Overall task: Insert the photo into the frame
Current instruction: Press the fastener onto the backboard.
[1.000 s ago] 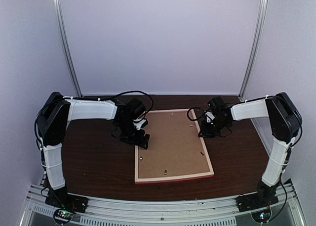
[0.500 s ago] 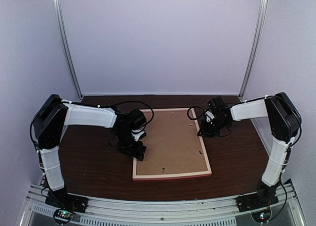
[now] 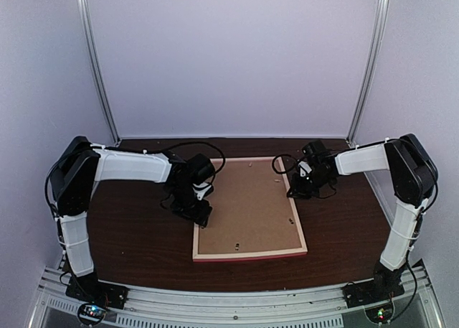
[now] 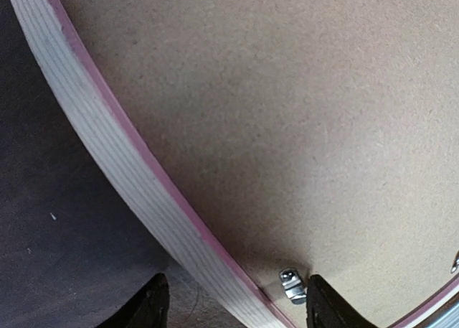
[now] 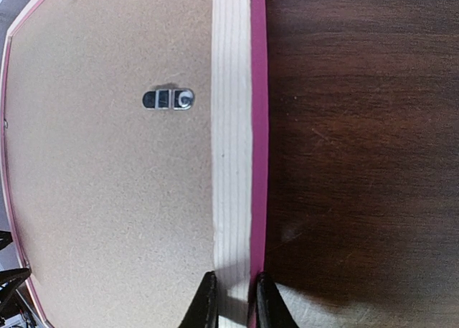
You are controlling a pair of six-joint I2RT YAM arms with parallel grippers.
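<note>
The frame (image 3: 251, 255) lies back side up on the table, its brown backing board (image 3: 247, 206) filling it. The photo is hidden. My left gripper (image 3: 199, 214) is at the frame's left rail, near the front. In the left wrist view the pale, pink-edged rail (image 4: 122, 170) runs between its fingers (image 4: 147, 306), and the left gripper (image 4: 233, 310) is open with gaps on both sides. My right gripper (image 3: 295, 191) is shut on the right rail (image 5: 231, 127), and in the right wrist view the right gripper (image 5: 233, 299) pinches that rail from both sides.
Small metal clips (image 5: 167, 98) sit on the backing board near the rails, one (image 4: 292, 285) right beside my left inner finger. Dark wooden table (image 5: 358, 127) surrounds the frame. White walls with metal posts (image 3: 97, 69) close in the back.
The frame has slid and turned slightly to the left. My left gripper has shifted along the left rail and its jaws have narrowed around it. The right gripper keeps its hold.
</note>
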